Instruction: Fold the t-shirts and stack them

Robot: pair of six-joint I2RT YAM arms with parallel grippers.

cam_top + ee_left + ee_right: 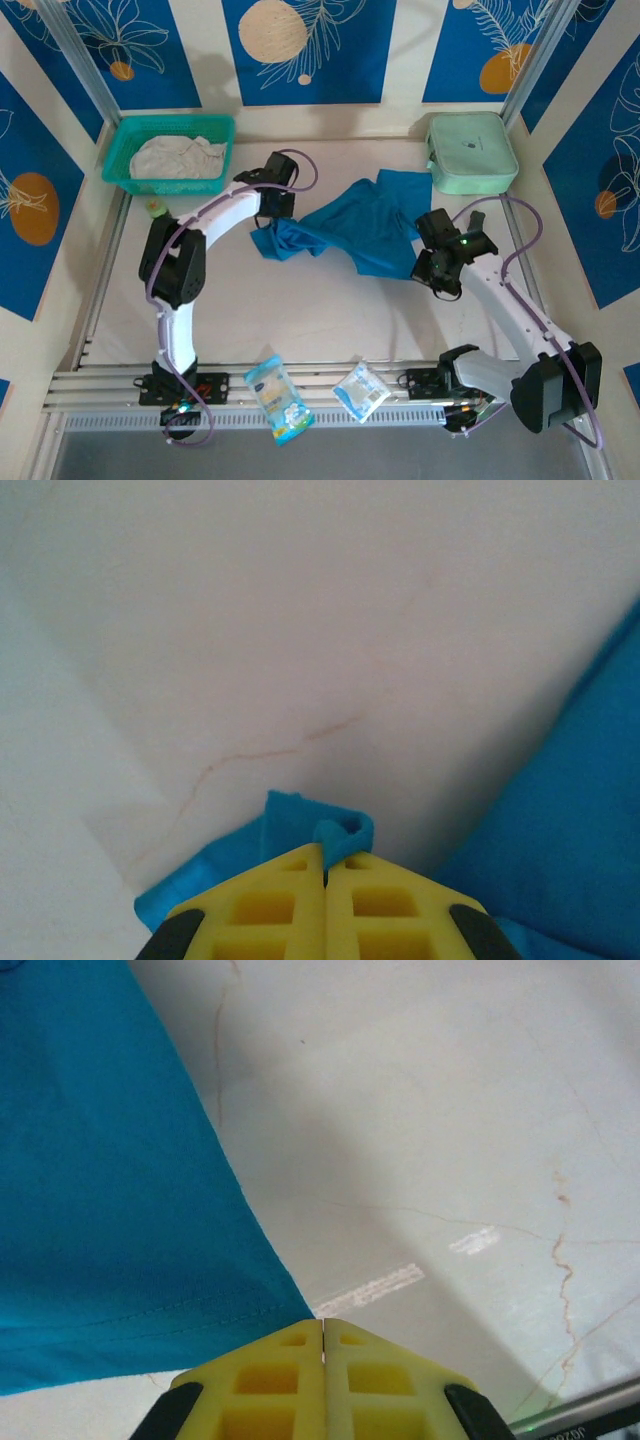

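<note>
The left fingers and right fingers were each clamped shut on an edge of the teal-blue t-shirt on the tabletop.

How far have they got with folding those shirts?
Nothing looks finished yet. In hand: the teal-blue t-shirt lies crumpled on the table, the left hand pinching one edge and the right hand seemingly pinching a hem corner. To do: folding it, then the off-white t-shirt, bunched up in the teal mesh basket, and stacking both.
</note>
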